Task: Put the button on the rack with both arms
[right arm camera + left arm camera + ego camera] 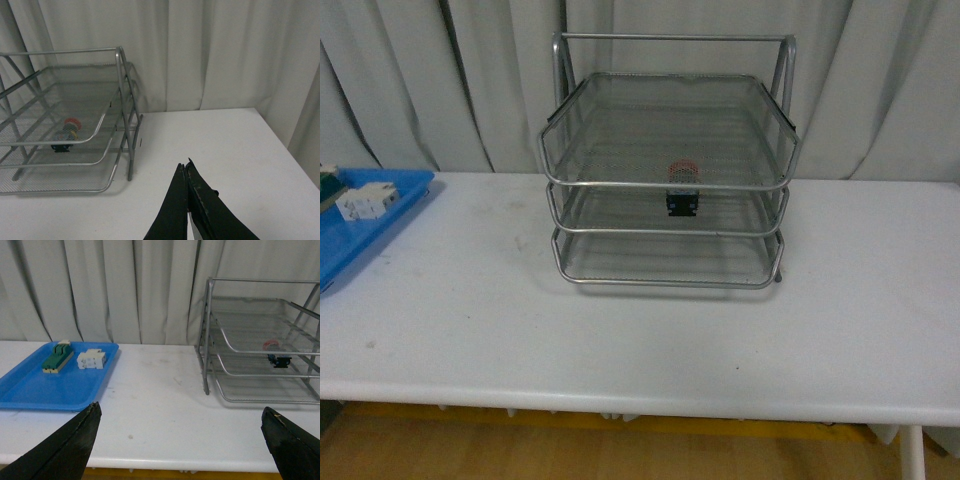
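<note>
The button (682,189) is seen resting on the rack's (670,232) middle tier — the left gripper (182,432) is spread wide, the right gripper (186,172) clenched, empty.

Soft, even light falls from above, leaving the white surface (640,330) dull and without glare. Shadows under the rack (670,170) are faint. All three views look slightly grainy and soft (wire mesh especially).

Rack (670,160) mid-table (640,340), button (682,190) in its middle tier, tray (360,235) at left edge
</note>
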You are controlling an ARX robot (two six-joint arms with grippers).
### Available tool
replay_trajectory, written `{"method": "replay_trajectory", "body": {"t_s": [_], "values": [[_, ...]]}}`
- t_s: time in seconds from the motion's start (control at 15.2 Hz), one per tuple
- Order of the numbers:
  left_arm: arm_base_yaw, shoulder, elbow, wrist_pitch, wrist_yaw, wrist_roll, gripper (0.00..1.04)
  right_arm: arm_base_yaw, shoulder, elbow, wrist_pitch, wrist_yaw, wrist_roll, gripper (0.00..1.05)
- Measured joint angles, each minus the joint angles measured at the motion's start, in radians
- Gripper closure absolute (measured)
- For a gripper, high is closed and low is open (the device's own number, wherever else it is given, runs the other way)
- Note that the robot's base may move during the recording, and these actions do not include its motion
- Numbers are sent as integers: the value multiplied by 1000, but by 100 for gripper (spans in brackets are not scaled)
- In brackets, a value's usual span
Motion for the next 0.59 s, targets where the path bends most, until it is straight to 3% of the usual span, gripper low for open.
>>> {"method": "replay_trajectory", "body": {"t_s": [0.59], "values": [[0, 0, 0, 0, 0, 0, 7, 0, -356, -169, -148, 1, -23, 103]]}}
